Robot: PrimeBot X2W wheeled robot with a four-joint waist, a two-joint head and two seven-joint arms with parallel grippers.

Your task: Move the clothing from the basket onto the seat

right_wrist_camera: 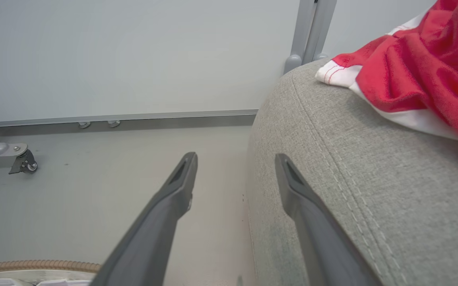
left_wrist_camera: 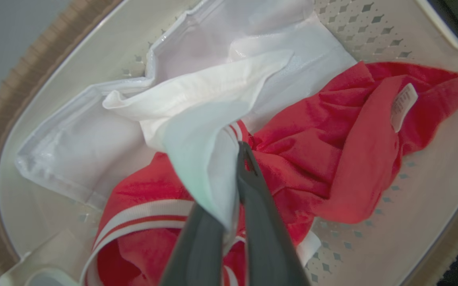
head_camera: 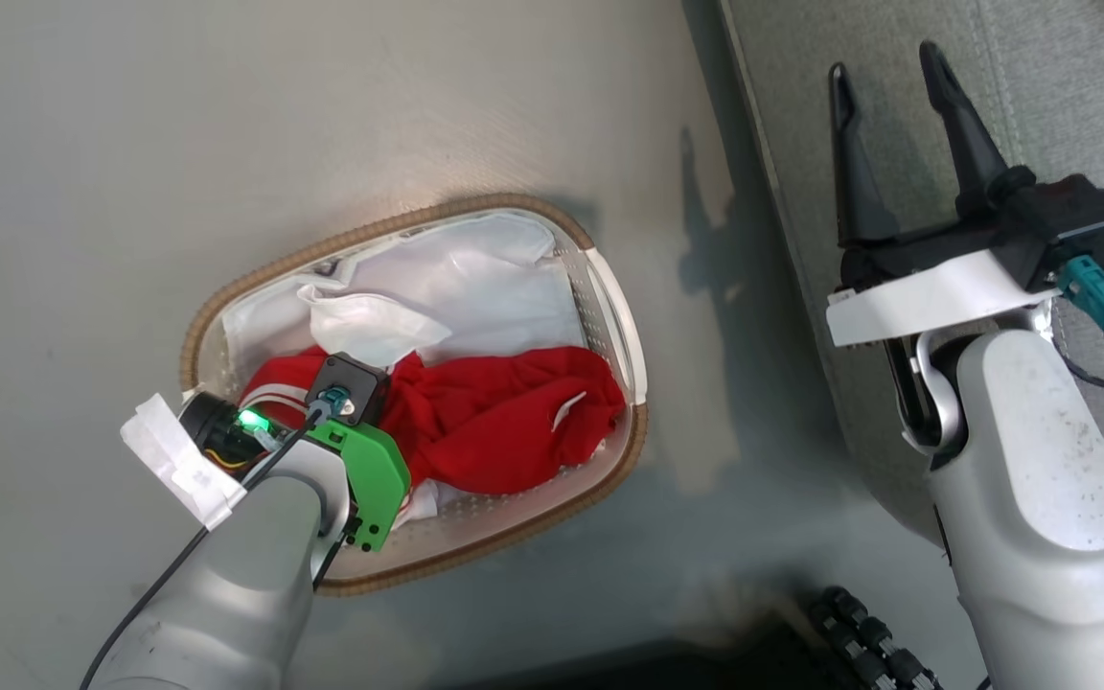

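The basket (head_camera: 614, 316) stands on the floor, with the red clothing (head_camera: 504, 412) bunched in its near half and a white liner (head_camera: 475, 287) behind it. My left arm (head_camera: 255, 537) reaches down into the basket. In the left wrist view my left gripper (left_wrist_camera: 241, 153) is shut on a fold of white fabric (left_wrist_camera: 197, 159), hard against the red clothing (left_wrist_camera: 332, 159) and its white-striped trim. My right gripper (head_camera: 885, 62) hangs open and holds nothing at the edge of the grey seat (head_camera: 1041, 86). Another red and white piece of clothing (right_wrist_camera: 424, 67) lies on the seat (right_wrist_camera: 352, 167).
Grey floor surrounds the basket. A black ribbed part of my base (head_camera: 868, 642) shows at the bottom. In the right wrist view a pale wall, a metal post (right_wrist_camera: 310, 31) and a caster foot (right_wrist_camera: 22, 163) stand beyond the seat. The basket rim (right_wrist_camera: 34, 265) lies low at left.
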